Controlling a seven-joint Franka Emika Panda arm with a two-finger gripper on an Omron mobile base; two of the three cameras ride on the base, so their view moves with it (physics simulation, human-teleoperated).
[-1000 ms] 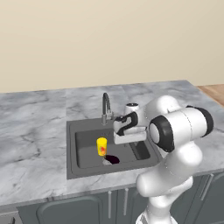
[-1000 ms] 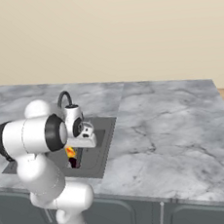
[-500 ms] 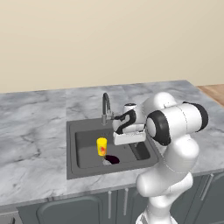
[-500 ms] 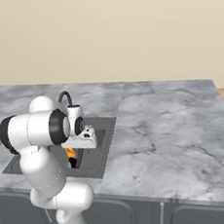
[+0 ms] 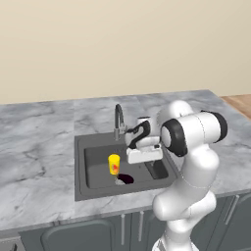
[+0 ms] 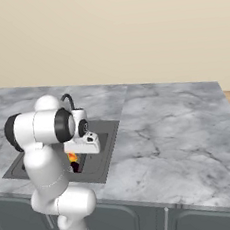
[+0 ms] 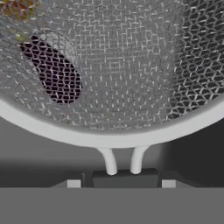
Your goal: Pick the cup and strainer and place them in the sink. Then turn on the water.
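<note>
Your pincer (image 5: 145, 156) hung low over the sink (image 5: 81, 144), inside its rim, at the end of the white arm (image 5: 192, 139) that bent down from the near side of the counter. Through the hand camera, the strainer (image 7: 113, 70) sat directly ahead of the pincer: its pale rim curved across the frame, and its two thin wire stems ran down to a dark handle block lodged between the finger tips (image 7: 73, 183). You had the pincer pinching the strainer by that handle, jaws part-way apart around it.

Seen from the base's left camera, the cup (image 5: 113, 164) stood upright on the sink floor, near the pincer on its left, apart from it. Its orange colour showed faintly through the mesh at the upper left of the hand camera. A dark oval, an eggplant (image 5: 125, 179), lay on the basin floor just beside the cup, below and left of the pincer; the same dark patch showed through the mesh.

The tap (image 5: 118, 121) rose behind the pincer, at the sink's back rim, its arched spout reaching toward the basin. I could not tell from these views how its lever was set.

From the base's right camera, the pincer (image 6: 85, 146) sat over the near part of the sink (image 6: 112, 137), with the cup (image 6: 71, 157) partly hidden behind it. The marble counter (image 6: 179, 130) extended well off to the pincer's right.
</note>
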